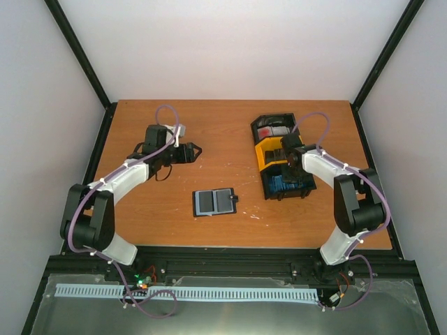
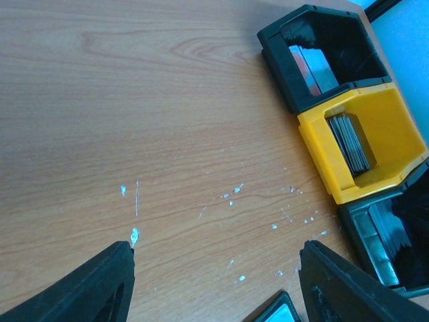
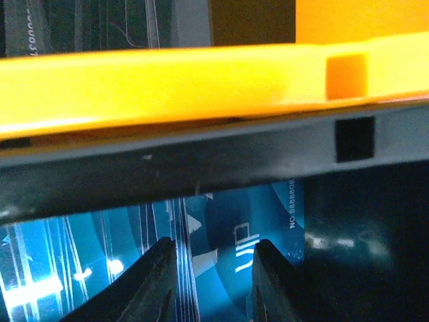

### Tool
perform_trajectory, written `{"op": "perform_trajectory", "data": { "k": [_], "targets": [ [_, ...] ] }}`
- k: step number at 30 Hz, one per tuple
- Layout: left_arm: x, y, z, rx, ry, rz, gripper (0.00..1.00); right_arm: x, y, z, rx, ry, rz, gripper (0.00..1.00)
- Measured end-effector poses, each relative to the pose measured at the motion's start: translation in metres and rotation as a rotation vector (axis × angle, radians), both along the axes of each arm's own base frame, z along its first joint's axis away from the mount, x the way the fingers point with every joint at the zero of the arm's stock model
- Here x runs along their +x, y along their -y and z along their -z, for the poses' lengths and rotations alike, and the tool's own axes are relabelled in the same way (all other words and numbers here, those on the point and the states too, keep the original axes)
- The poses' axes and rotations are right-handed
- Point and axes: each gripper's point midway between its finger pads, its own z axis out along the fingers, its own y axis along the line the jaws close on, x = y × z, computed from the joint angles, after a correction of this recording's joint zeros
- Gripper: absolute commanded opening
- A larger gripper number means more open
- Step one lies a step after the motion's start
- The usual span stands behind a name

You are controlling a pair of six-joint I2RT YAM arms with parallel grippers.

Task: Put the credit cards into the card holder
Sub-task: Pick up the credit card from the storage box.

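Black card holder (image 1: 214, 202) lies open at the centre of the table (image 1: 174, 125). Blue credit cards (image 3: 228, 241) stand in the lowest tray (image 1: 268, 191) at right. There the right gripper (image 3: 211, 282) straddles them, fingers narrowly apart; whether it grips, I cannot tell. The left gripper (image 2: 214, 288), upper left, gapes wide, empty.

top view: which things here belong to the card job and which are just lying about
job:
card holder, lying open
blue cards
grey cards
red-and-white cards

lying about:
tray row (only stores the cards)
white strip
white flecks
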Motion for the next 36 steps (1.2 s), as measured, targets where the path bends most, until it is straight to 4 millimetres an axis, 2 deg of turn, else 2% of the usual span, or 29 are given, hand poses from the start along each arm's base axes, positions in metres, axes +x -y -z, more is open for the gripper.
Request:
{"op": "perform_trajectory", "data": {
  "k": [8, 19, 36],
  "targets": [
    [0.011, 0.003, -0.004, -0.004, 0.013, 0.0, 0.67, 0.001, 0.004, 0.009, -0.021, -0.02, -0.008, 0.35],
    [0.013, 0.004, 0.0, -0.003, 0.004, 0.001, 0.66, 0.005, 0.01, 0.007, -0.058, 0.001, 0.002, 0.28],
    [0.013, 0.004, -0.002, -0.007, 0.008, 0.003, 0.65, 0.01, 0.029, -0.018, -0.144, 0.078, 0.036, 0.21]
  ]
}}
